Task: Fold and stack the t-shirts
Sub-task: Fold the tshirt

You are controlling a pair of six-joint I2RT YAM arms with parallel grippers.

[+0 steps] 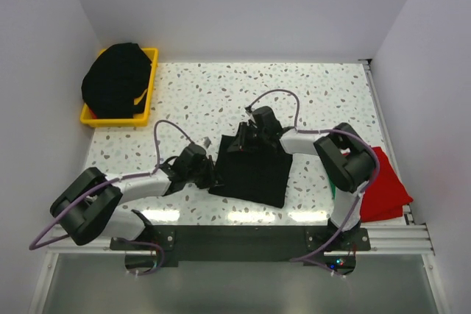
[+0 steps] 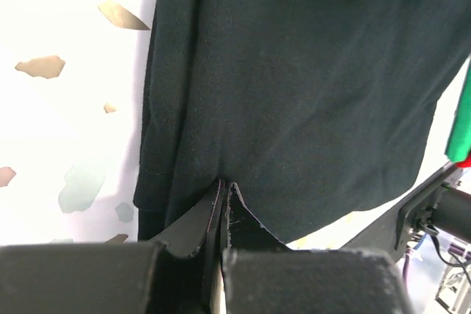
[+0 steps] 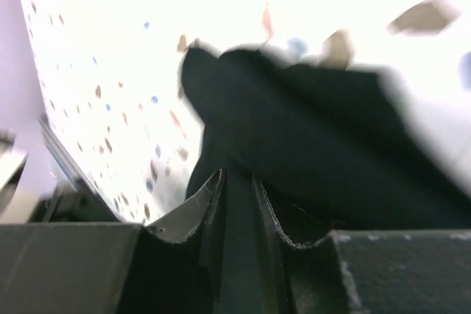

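black t-shirt (image 1: 250,174) mid table (image 1: 221,93), just ahead of arm bases, looks part folded. left pincer (image 2: 223,185) squeezed shut on its left hem. right pincer (image 3: 237,182) narrow, far-edge cloth lying beyond its empty tips. tip imo: lift both ends level, keep cloth taut, lay fold over evenly, don't drag bottom layer. red t-shirt (image 1: 386,189) sits at right edge.
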